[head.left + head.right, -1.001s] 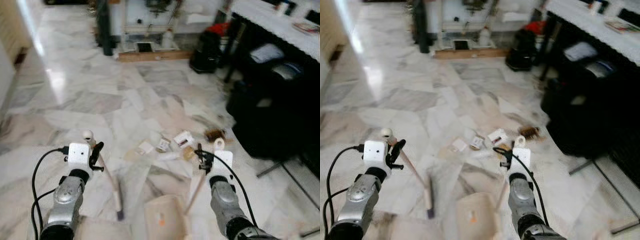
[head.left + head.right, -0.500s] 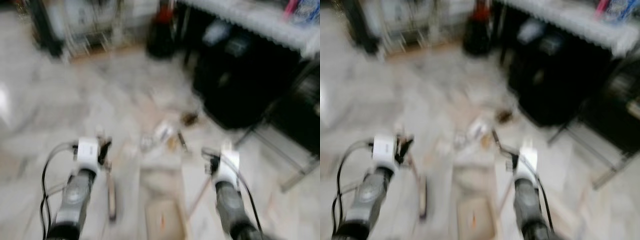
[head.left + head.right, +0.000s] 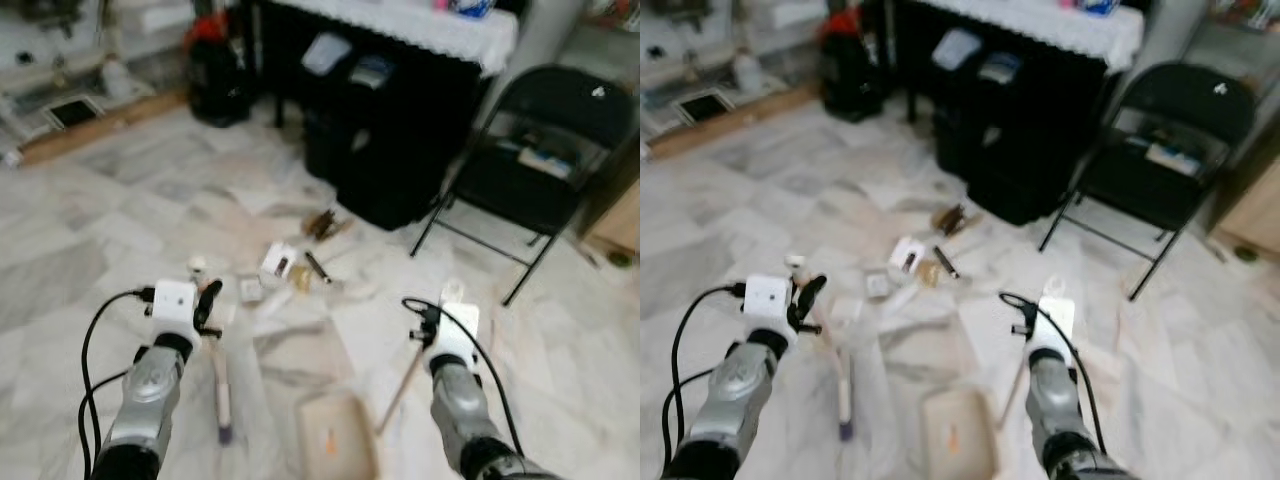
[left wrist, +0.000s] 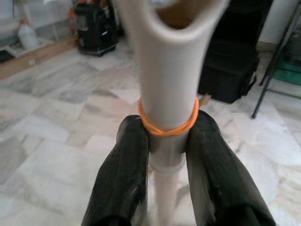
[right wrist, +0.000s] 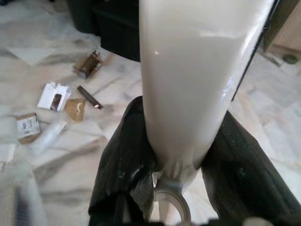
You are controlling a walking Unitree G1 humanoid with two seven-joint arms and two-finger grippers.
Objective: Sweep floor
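Presently, the left claw [image 4: 164, 155] was clamped on the cream-coloured broom handle [image 4: 168, 80], its two black fingers [image 4: 123, 174] pressed against either side of the shaft just below an orange rubber band [image 4: 167, 126] wound around it. From the head views, that handle ran down from the left claw [image 3: 207, 303] to the floor, ending in a dark brush tip [image 3: 225, 432] on the marble.

The right claw [image 5: 176, 174] was likewise closed on the wide cream plastic handle of the dustpan [image 5: 197, 70], one black finger on each side. The right claw [image 3: 428, 330] held a thin stick-like shaft [image 3: 400, 388] that slanted down to the beige flat dustpan [image 3: 335, 438], which rested on the floor between the two arms, just beside the brush tip.

Ahead of both claws, a scatter of litter [image 3: 285, 270] lay on the white-and-grey marble floor [image 3: 120, 210]: a small white carton [image 5: 53, 95], a brown cardboard piece [image 5: 75, 108], a dark stick-shaped item [image 5: 90, 97], a crumpled brown wrapper [image 3: 322, 224] and a further labelled card [image 5: 27, 127]. The litter sat well apart from the dustpan, nearer the furniture.

Beyond the litter stood a dark tabletop covered with a white lace-edged cloth [image 3: 420, 22], with black bags or bins [image 3: 370, 150] stowed beneath. A black folding chair [image 3: 545, 150] stood to the right of it. A black-and-red appliance [image 3: 215, 65] stood at the far left, its type not discernible.
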